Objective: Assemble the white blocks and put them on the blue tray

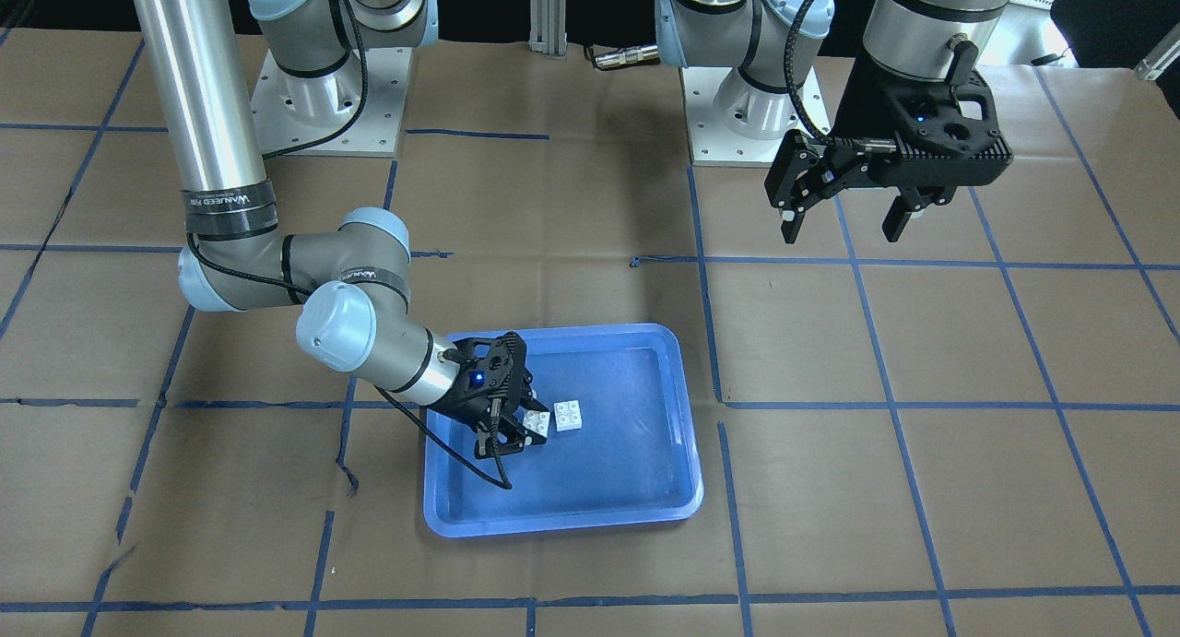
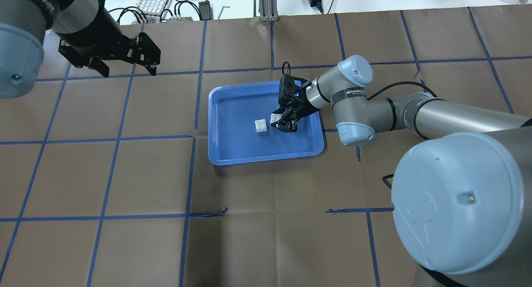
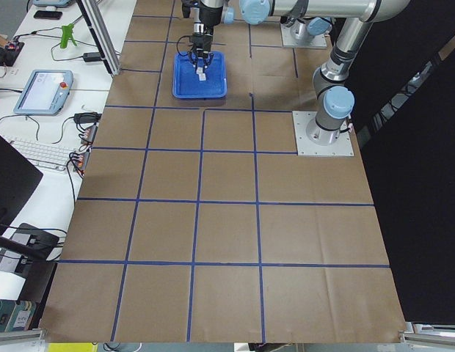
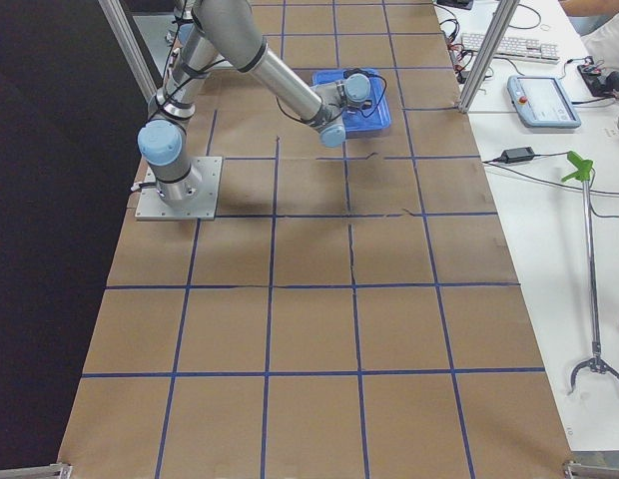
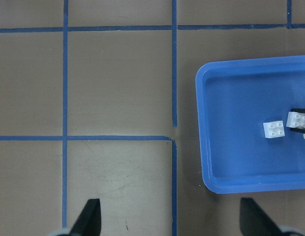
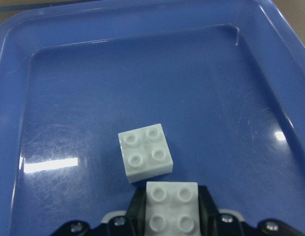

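Note:
The blue tray (image 2: pixel 257 150) lies mid-table. One white block (image 2: pixel 261 125) sits loose on the tray floor, studs up; it also shows in the right wrist view (image 6: pixel 145 153) and the front view (image 1: pixel 569 416). My right gripper (image 2: pixel 280 123) reaches into the tray and is shut on the second white block (image 6: pixel 172 211), holding it studs up right beside the loose one with a small gap. That held block also shows in the front view (image 1: pixel 536 422). My left gripper (image 2: pixel 124 69) hangs open and empty over the table, well away from the tray.
The table is covered in brown paper with a blue tape grid (image 2: pixel 191 175). The left wrist view looks down on the tray's rim (image 5: pixel 204 123) from off to its side. Both arm bases (image 1: pixel 751 112) stand at the table's robot side.

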### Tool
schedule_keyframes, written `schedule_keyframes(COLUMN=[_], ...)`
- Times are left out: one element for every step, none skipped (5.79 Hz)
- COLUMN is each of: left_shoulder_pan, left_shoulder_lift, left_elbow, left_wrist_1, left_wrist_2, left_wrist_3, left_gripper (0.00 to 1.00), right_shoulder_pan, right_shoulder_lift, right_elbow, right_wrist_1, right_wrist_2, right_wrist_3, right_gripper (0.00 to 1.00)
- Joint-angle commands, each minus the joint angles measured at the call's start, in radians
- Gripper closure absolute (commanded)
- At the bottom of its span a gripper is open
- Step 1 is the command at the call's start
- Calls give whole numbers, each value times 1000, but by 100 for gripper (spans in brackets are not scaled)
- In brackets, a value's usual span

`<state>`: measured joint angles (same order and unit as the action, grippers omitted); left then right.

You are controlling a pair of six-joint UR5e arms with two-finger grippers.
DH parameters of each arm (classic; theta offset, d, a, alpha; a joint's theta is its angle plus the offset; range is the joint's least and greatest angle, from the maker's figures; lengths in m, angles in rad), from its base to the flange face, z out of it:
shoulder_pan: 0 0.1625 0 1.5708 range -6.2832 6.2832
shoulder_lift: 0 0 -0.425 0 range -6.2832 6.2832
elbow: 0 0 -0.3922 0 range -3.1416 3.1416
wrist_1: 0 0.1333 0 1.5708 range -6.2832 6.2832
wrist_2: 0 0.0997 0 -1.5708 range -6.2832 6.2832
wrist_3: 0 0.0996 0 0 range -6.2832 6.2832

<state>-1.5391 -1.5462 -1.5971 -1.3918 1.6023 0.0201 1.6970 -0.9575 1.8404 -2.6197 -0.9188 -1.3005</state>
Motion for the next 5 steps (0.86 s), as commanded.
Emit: schedule_keyframes(left_shoulder_pan=[2,2,2,2,2], left_shoulder_lift=[0,0,0,0,0], left_elbow=[-1,-1,0,-1,0], left_wrist_1=[5,4,5,5,5], left_wrist_2=[1,-1,-1,-2,-2], left_wrist_3=[0,0,0,0,0], left_gripper=[1,1,1,1,1], right_shoulder_pan=[9,9,24,27,27], right_shoulder_lift=[0,-1,0,-1,-1], right_elbow=[0,0,0,0,2], right_wrist_1=[0,0,0,0,0], right_wrist_2=[0,0,0,0,0], right_wrist_3=[1,0,1,3,4], right_gripper=[74,74,74,74,74])
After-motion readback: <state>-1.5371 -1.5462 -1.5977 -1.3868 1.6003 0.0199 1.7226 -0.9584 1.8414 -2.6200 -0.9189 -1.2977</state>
